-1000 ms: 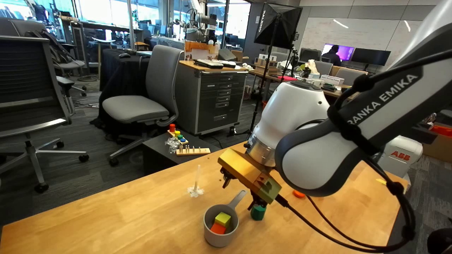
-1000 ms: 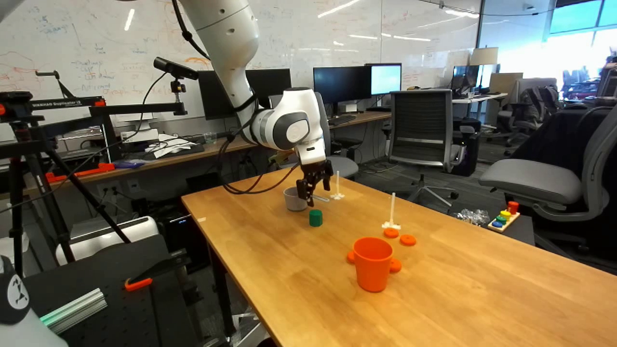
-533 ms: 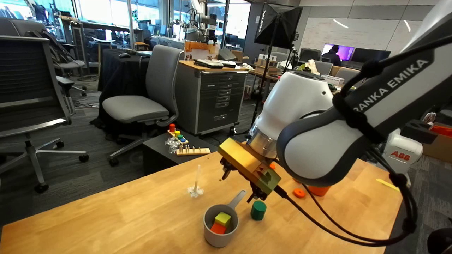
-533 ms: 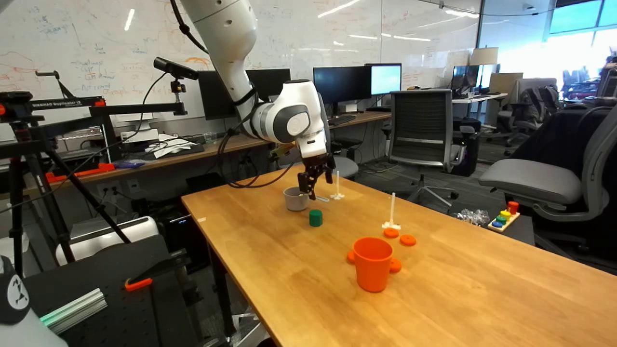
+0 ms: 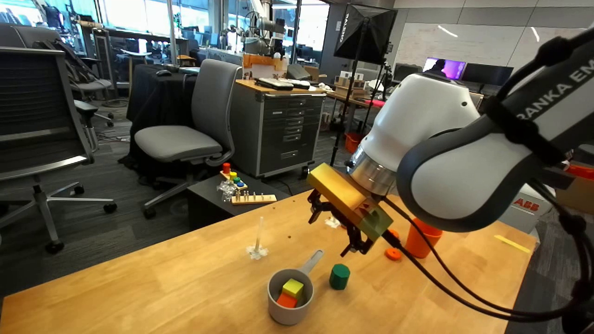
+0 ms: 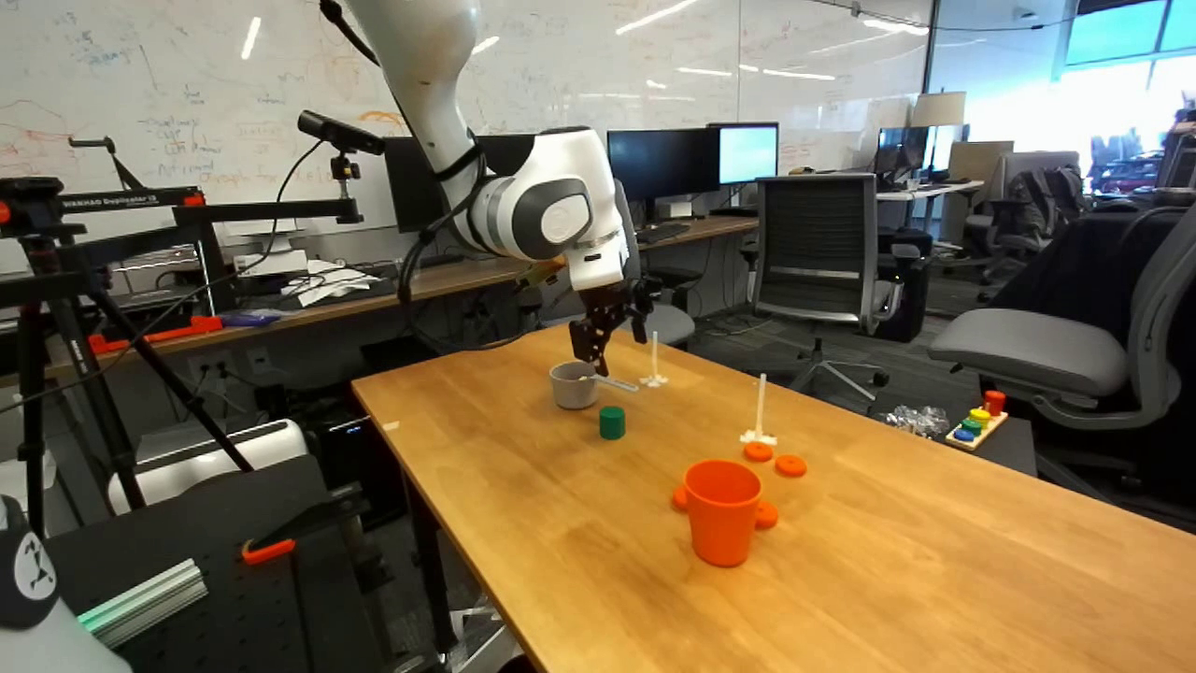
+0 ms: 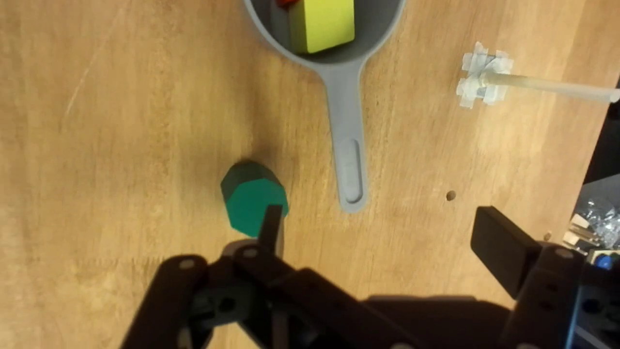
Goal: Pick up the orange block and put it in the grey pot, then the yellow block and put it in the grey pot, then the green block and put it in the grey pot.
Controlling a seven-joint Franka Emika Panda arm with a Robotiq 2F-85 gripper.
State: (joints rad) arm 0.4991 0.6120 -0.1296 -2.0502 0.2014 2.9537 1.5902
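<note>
Tool (image 5: 327, 239) has risen, the green block (image 5: 339, 277) apart below.

Green block (image 6: 612, 423) near grey pot (image 6: 573, 392)

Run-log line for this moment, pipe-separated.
gripper: open, holding nothing, above wooden table | orange block: in grey pot | yellow block: in grey pot | green block: on table beside pot, pending

In the wrist view, looks down, close; in an exterior view, faces drawers (image 5: 294, 132); in an exterior view, farther back, faces a whiteboard (image 6: 654, 56); shares the grey pot (image 5: 283, 317) in all.
</note>
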